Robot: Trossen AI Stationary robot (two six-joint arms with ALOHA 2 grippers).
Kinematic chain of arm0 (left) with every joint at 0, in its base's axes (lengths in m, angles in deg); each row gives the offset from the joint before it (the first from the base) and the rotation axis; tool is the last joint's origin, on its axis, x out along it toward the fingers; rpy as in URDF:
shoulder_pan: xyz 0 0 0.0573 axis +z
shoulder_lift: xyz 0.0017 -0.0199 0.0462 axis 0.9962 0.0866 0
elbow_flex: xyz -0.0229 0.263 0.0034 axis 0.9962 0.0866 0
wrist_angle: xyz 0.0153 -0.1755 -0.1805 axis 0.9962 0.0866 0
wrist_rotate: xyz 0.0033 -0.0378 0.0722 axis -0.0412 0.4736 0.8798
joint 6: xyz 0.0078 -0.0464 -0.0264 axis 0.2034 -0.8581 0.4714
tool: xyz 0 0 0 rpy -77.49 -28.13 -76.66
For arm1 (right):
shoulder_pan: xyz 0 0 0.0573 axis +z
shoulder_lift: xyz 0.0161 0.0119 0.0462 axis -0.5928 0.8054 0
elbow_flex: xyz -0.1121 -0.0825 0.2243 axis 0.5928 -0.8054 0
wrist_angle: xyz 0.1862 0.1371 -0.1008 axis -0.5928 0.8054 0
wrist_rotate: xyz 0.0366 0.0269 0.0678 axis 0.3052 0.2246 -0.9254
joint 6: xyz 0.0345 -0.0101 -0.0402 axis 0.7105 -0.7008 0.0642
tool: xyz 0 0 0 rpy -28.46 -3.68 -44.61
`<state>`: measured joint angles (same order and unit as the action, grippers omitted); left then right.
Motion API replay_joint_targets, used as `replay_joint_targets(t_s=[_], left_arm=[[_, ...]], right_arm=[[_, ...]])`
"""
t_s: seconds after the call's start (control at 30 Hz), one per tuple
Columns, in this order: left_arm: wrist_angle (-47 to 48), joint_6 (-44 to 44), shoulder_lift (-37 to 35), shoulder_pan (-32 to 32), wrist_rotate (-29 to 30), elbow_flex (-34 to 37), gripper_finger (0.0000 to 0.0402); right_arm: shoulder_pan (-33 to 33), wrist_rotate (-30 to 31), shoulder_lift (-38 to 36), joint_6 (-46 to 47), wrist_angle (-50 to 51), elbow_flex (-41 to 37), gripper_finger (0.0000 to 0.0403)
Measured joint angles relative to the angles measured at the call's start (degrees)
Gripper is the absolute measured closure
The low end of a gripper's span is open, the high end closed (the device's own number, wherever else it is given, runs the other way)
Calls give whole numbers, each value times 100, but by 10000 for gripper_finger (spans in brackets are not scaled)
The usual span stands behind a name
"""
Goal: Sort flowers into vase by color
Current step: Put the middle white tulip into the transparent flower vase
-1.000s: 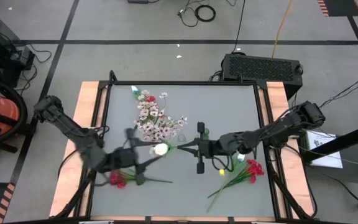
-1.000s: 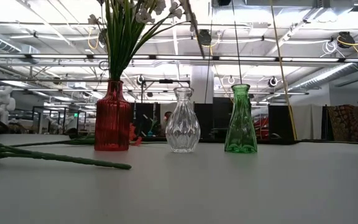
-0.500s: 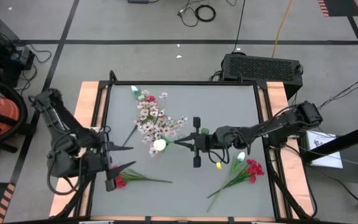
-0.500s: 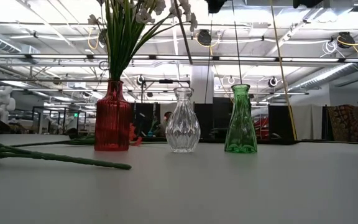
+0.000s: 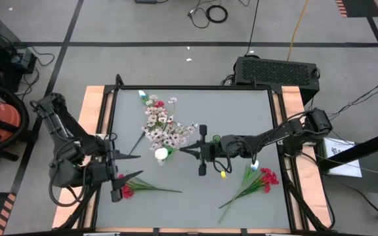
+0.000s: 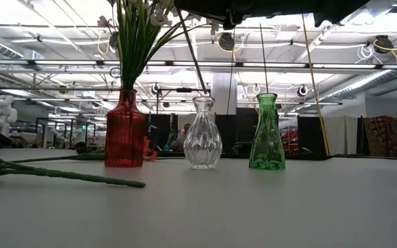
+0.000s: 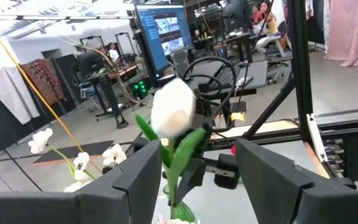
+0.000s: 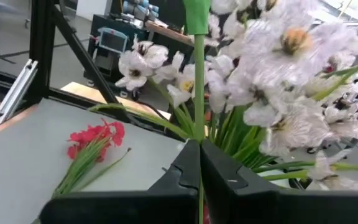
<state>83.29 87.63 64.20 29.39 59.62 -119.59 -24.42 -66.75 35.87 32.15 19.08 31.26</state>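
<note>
My right gripper [image 5: 188, 151] is shut on the green stem of a white tulip bud [image 5: 161, 154] above the table's middle. In the low view this stem [image 6: 193, 58] slants down toward the mouth of the clear vase [image 6: 202, 134]; whether its end is inside cannot be told. The red vase [image 6: 124, 131] holds pinkish-white blossoms [image 5: 163, 128]. The green vase [image 6: 267, 134] stands to the right. My left gripper [image 5: 136, 165] is open and empty at the near left, facing the bud [image 7: 173, 112]. My right gripper pinches the tulip's thin stem [image 8: 198, 121] between its two shut fingers. The fingers come level from the table's right side and lie across the stem. The tulip is lifted clear and tilted, its bud up toward the table's left and its lower stem hanging below the fingers.
A red sprig [image 5: 125, 190] lies on the table by my left gripper, its stem [image 6: 60, 176] along the near left. More red blooms [image 5: 264, 178] and a white bud [image 5: 254, 164] lie at the near right. The three vases stand in a row mid-table.
My left gripper has drawn back from the table's middle toward the left edge and now stays still. My right gripper has carried the white tulip toward the table's left, and the stem's lower end has come down toward the clear vase.
</note>
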Motion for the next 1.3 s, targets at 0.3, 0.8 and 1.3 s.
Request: replay_joint_targets(t_s=[0.3, 0.8, 1.3], left_arm=[[89, -9, 2, 1, -2, 4, 189], [102, -18, 4, 7, -4, 5, 189], [124, -28, 2, 5, -6, 7, 189]], right_arm=[[-138, -15, 90, 0, 67, -4, 403], [-295, -167, 330, 440, -4, 0, 403], [-443, -146, 411, 1028, 601, 0, 386]])
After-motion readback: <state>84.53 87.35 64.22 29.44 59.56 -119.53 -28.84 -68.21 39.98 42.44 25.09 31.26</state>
